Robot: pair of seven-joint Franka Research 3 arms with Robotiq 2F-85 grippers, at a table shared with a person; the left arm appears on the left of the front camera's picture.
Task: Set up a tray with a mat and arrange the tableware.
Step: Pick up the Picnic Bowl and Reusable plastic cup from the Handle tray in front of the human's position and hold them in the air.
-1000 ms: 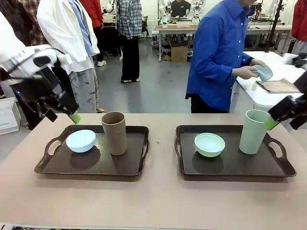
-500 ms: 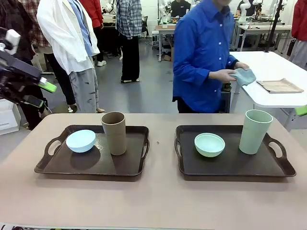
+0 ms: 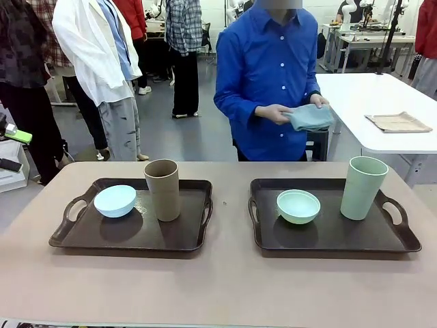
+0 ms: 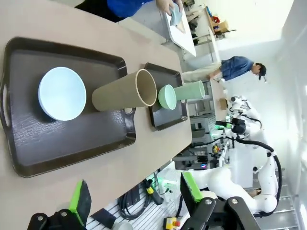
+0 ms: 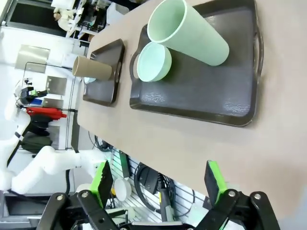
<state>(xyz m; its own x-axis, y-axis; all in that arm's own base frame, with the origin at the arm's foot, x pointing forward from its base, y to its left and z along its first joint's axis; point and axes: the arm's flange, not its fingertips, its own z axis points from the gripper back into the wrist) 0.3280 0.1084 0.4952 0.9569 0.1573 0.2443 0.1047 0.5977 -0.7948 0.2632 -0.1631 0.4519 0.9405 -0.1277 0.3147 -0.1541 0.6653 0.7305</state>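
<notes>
Two dark trays lie side by side on the table. The left tray (image 3: pixel 102 232) (image 4: pixel 72 139) carries a light blue bowl (image 3: pixel 115 200) (image 4: pixel 62 93) and a tan tumbler (image 3: pixel 162 189) (image 4: pixel 122 91). The right tray (image 3: pixel 328 236) (image 5: pixel 201 96) carries a pale green bowl (image 3: pixel 298 206) (image 5: pixel 153 61) and a pale green tumbler (image 3: pixel 364 187) (image 5: pixel 189 31). At the far side a person holds a folded grey-blue mat (image 3: pixel 311 117) in both hands. My left gripper (image 3: pixel 12 150) (image 4: pixel 135 194) is open at the far left, off the table. My right gripper (image 5: pixel 158 182) is open, back from the right tray.
A tan folded cloth (image 3: pixel 399 121) lies on a white table (image 3: pixel 355 89) behind at the right. Several people stand in the aisle at the back left. Bare tabletop (image 3: pixel 218 287) runs between the trays and along the near edge.
Both arms have pulled back from the trays, the left one to the far left, the right one off to the right. The person has turned from the white table with the folded mat.
</notes>
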